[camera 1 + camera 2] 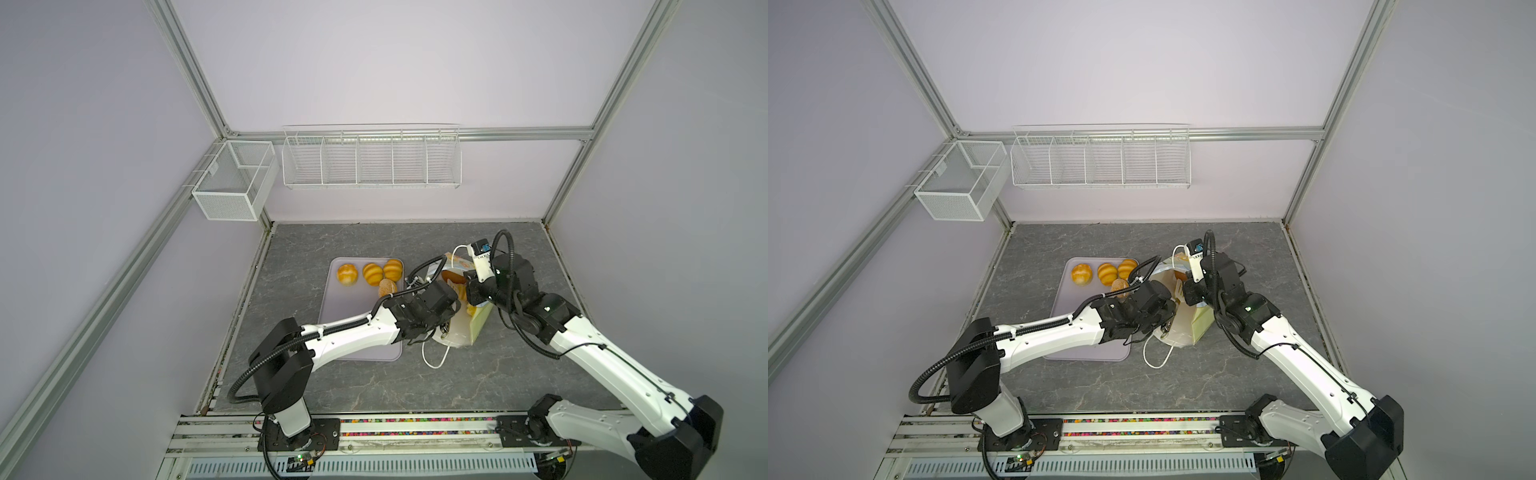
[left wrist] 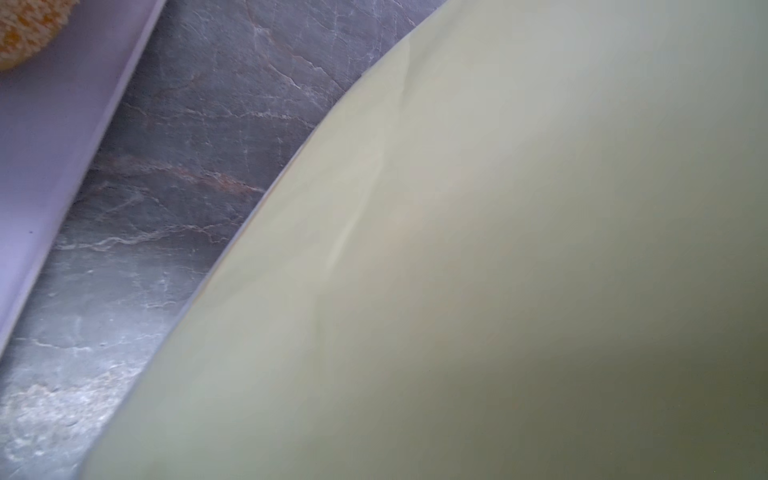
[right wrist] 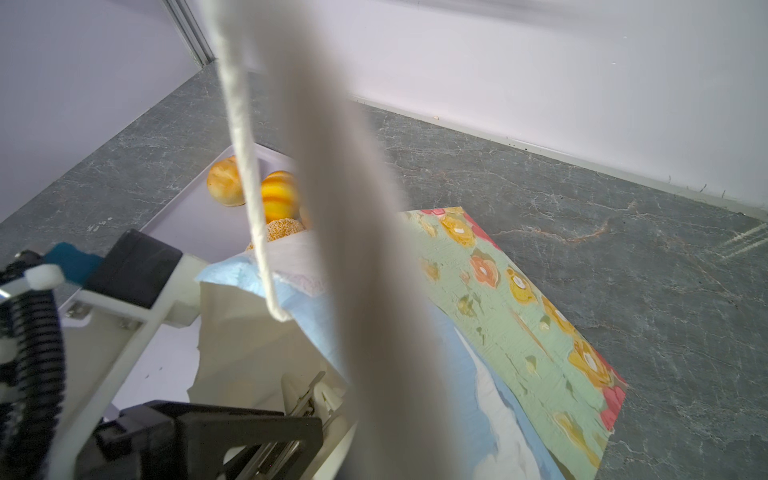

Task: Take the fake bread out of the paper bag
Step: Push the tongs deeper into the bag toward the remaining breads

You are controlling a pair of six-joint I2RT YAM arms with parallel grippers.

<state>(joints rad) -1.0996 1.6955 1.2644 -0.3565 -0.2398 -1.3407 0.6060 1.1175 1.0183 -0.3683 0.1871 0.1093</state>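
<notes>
Fishing for fake bread [image 1: 454, 286] inside paper bag [image 1: 478, 328], just beyond left claw [image 1: 445, 329] (open or closed, cannot tell) and below closed right claw [image 1: 470, 259], apparently holding bag's rim: hold mouth wide, reach deep, pinch one loaf squarely, lift straight out.

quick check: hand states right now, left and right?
Left hand: cannot be told from these views.
Right hand: closed, holding the bag's rim.
</notes>
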